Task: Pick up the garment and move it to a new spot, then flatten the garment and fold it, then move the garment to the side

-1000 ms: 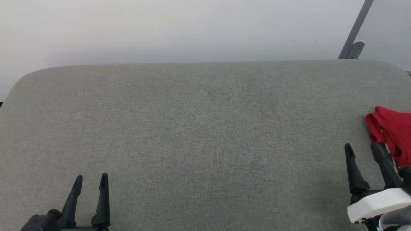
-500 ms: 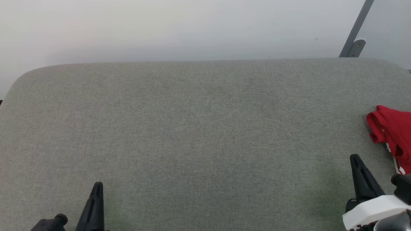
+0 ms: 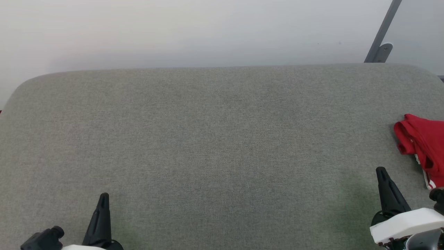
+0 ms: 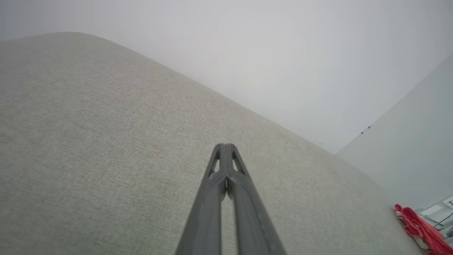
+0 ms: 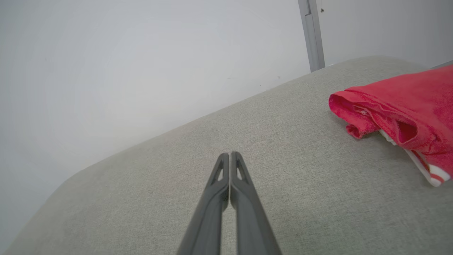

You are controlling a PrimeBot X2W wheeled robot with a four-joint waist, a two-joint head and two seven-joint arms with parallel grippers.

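Observation:
The garment (image 3: 424, 146) is a bunched red cloth with a bit of white-striped trim, lying at the right edge of the grey table (image 3: 222, 139). It also appears in the right wrist view as the garment (image 5: 403, 117) at the upper right, and in the left wrist view as the garment (image 4: 419, 230) far off at the lower right. My right gripper (image 3: 381, 172) sits shut and empty just left of and below the cloth, apart from it; its fingers press together at the right gripper (image 5: 230, 154). My left gripper (image 3: 103, 197) is shut and empty at the lower left, seen closed at the left gripper (image 4: 225, 146).
The grey fabric table top spans the whole head view, with rounded far corners against a pale wall. A grey metal post (image 3: 381, 34) with a bracket stands behind the far right corner.
Both grippers have gone from open to shut, holding nothing. They have also come down a little. The garment lies as before.

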